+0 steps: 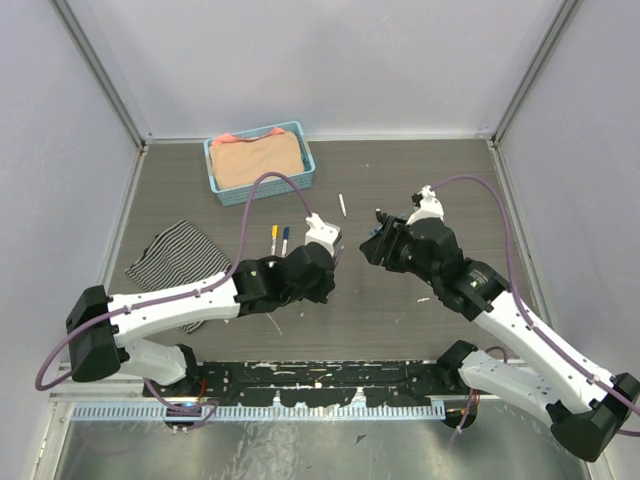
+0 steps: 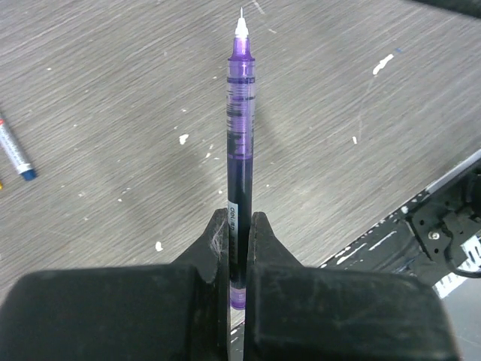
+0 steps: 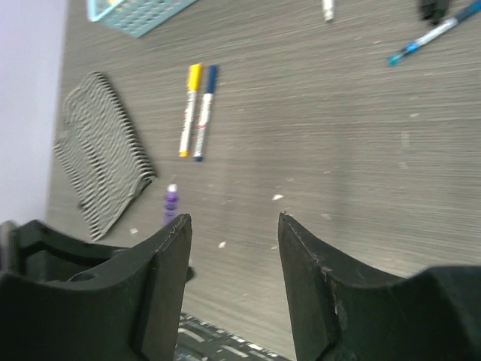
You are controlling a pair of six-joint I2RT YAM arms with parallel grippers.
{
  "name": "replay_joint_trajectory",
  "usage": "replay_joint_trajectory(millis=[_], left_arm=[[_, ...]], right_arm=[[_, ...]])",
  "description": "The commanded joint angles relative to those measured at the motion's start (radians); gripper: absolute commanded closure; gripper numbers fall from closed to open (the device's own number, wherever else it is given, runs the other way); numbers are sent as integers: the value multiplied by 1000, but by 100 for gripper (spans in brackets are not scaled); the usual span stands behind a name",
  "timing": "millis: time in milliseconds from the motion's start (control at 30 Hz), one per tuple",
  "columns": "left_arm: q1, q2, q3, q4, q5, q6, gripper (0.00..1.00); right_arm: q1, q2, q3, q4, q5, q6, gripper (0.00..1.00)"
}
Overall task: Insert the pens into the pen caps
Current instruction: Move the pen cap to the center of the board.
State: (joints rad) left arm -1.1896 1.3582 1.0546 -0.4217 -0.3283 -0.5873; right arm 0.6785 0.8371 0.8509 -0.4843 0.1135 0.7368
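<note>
Left wrist: purple pen pinched in left pincer, tip outward.

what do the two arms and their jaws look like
Both the left arm and right arm have white links with bulky black joints and bases. A thin purple cable loops along each. The jaws are matte black, thick and wedge-shaped, with light scuffing on the left pair.

Purple pen bare-tipped, gripped at its tail, yellow-capped pen beside blue-capped pen, lying parallel
</note>
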Motion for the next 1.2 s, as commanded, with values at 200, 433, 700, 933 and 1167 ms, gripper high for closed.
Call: replay_joint_trajectory(millis=[200, 433, 700, 933, 1167], left_arm=[[156, -28, 77, -138, 160, 100, 100], [195, -81, 91, -180, 226, 191, 100], [210, -162, 80, -198, 186, 247, 100], [261, -185, 61, -193, 256, 263, 100], [263, -206, 29, -173, 318, 284, 100]], right_arm=[[-59, 209, 171, -222, 244, -200, 44], [-312, 345, 133, -122, 63, -307, 44], [-490, 478, 120, -47, -23, -347, 44], [-550, 609, 149, -22, -14, -378, 45], [-583, 699, 169, -27, 26, -411, 44]])
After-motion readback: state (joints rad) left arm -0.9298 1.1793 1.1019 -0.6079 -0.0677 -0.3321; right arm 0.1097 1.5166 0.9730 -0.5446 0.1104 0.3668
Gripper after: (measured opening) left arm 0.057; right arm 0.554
